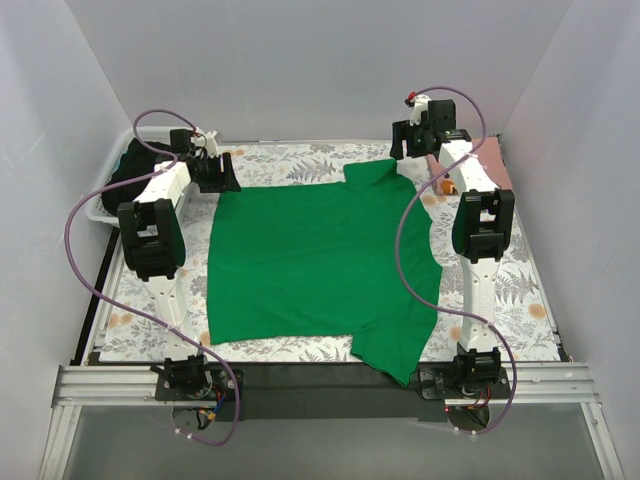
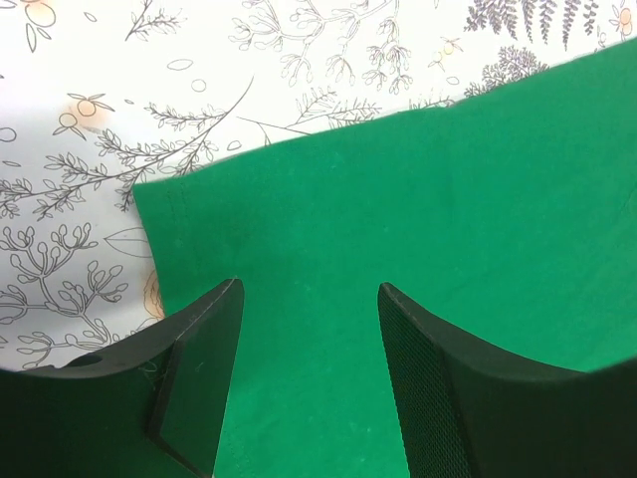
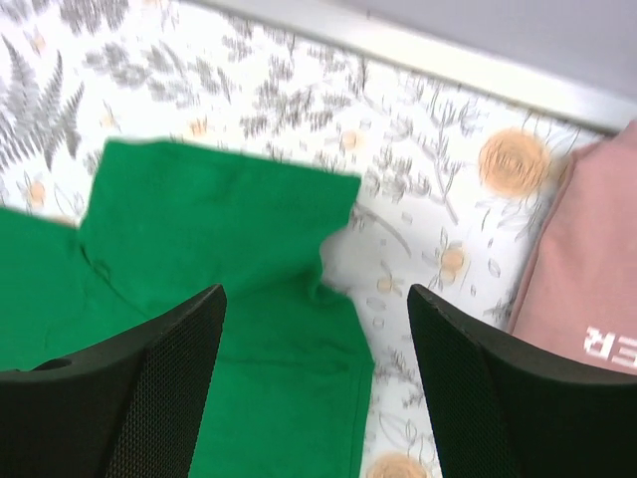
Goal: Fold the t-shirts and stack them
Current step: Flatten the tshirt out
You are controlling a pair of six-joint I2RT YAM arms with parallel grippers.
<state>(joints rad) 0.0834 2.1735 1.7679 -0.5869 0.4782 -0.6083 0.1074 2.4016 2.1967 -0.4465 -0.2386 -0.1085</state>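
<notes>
The left hand [image 2: 309,289] is hovering released over a corner of the green t-shirt [image 2: 448,199]; the right hand [image 3: 317,299] is hanging released above its sleeve [image 3: 219,199].

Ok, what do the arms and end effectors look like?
The left arm and right arm have white links and black joint housings, each trailing a purple cable. The left end effector and right end effector have two black curved fingers, mesh-textured inside.

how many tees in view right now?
2. Green t-shirt spread out mid-table; pink t-shirt at the far right edge, partly hidden by the right arm. A dark bundle in the basket far left might be more clothing; cannot tell.
</notes>
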